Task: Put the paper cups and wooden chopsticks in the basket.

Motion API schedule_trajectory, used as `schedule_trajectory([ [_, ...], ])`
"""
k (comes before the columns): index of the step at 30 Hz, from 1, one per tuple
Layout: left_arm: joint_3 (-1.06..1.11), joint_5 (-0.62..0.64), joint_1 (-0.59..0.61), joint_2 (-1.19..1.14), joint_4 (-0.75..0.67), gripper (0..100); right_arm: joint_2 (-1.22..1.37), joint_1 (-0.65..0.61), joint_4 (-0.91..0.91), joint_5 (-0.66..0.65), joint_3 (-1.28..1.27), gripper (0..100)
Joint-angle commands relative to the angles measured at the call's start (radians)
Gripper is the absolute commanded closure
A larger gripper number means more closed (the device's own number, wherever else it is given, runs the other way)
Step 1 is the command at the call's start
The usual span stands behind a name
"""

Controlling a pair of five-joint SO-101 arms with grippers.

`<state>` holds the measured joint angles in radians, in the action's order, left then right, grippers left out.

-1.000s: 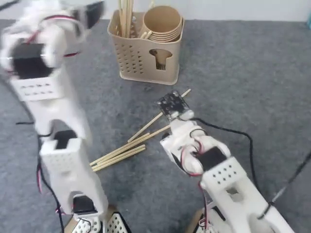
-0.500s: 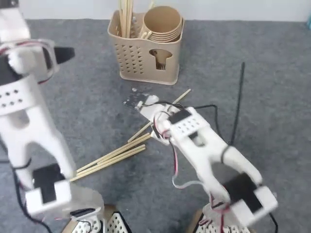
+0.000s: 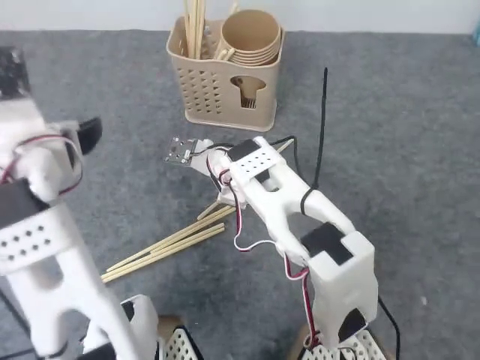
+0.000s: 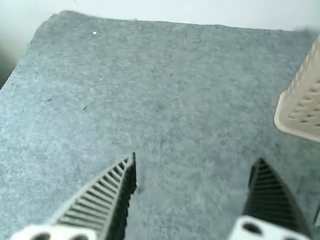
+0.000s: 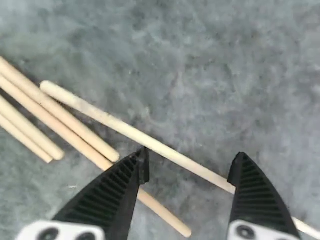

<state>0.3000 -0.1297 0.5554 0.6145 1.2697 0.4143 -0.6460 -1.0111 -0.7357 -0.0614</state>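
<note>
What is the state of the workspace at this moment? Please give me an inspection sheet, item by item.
Surface: grey felt mat, flat.
Job's things: basket upright, holding stacked paper cups and several chopsticks; loose chopsticks lying on the mat.
Clutter: nothing seen.
Grippers: left gripper open over bare mat; right gripper open over the loose chopsticks.
Cables: black cable rising beside the right arm; red and white wires on it.
Surroundings: pale wall behind the mat.
</note>
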Motion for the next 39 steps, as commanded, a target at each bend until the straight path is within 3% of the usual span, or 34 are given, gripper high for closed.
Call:
schedule_trajectory([
  [1, 0.067, -0.012, 0.008, 0.061, -0.046, 66, 0.002, -0.01, -0.015, -0.017, 0.051, 73.4],
  [6, 0.085, -0.012, 0.011, -0.003, -0.043, 66, 0.018, -0.008, -0.012, -0.017, 0.051, 77.1],
  [11, 0.084, -0.012, 0.037, -0.052, -0.043, 66, 0.022, -0.007, -0.005, -0.012, 0.055, 99.8],
  [15, 0.107, -0.009, 0.037, -0.052, -0.032, 66, -0.002, 0.001, -0.013, -0.003, 0.055, 99.0],
  [25, 0.217, 0.048, 0.037, -0.054, -0.035, 66, -0.257, 0.018, -0.065, 0.176, 0.054, 99.1],
  [31, 0.246, -0.098, 0.026, -0.057, 0.009, 66, -0.504, 0.05, -0.045, 0.262, 0.057, 99.1],
  [39, 0.429, -0.29, -0.172, -0.052, 0.035, 66, -0.785, 0.076, 0.079, 0.41, 0.051, 99.1],
])
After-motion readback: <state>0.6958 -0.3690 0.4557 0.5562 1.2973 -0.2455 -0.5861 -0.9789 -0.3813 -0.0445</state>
